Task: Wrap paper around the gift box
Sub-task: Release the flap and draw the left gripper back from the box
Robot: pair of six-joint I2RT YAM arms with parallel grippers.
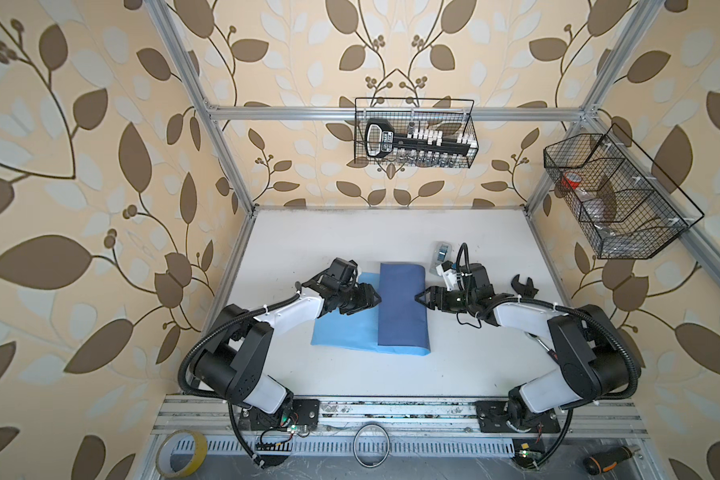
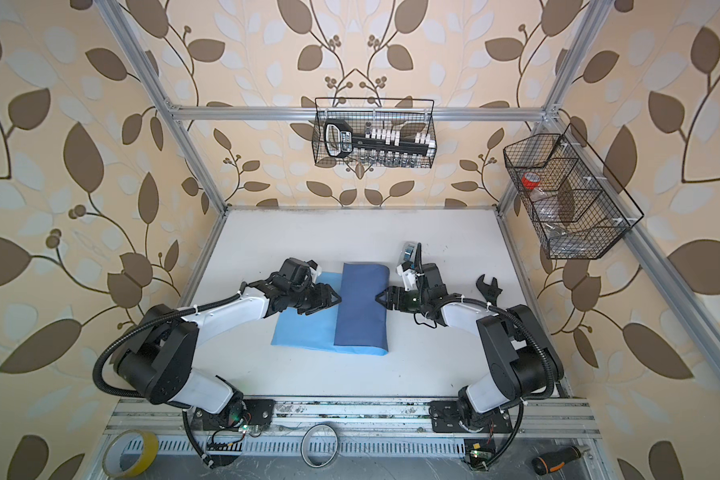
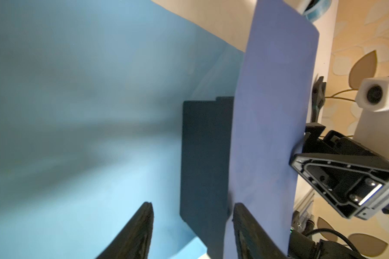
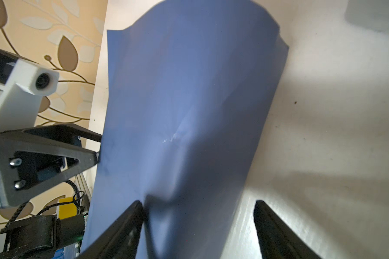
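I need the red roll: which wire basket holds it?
The divided basket on the right side rail; the back-rail basket holds a black tool rack.

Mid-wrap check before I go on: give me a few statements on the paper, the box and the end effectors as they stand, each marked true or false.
1. The paper has its darker flap folded over the gift box. True.
2. The gift box is wholly hidden in the left wrist view. False: a dark strip of it shows beside the flap.
3. The left end effector and the right end effector both have their jaws apart. True.
4. The tape dispenser sits on the paper. False: it stands on the bare table, just past the paper's far right corner.
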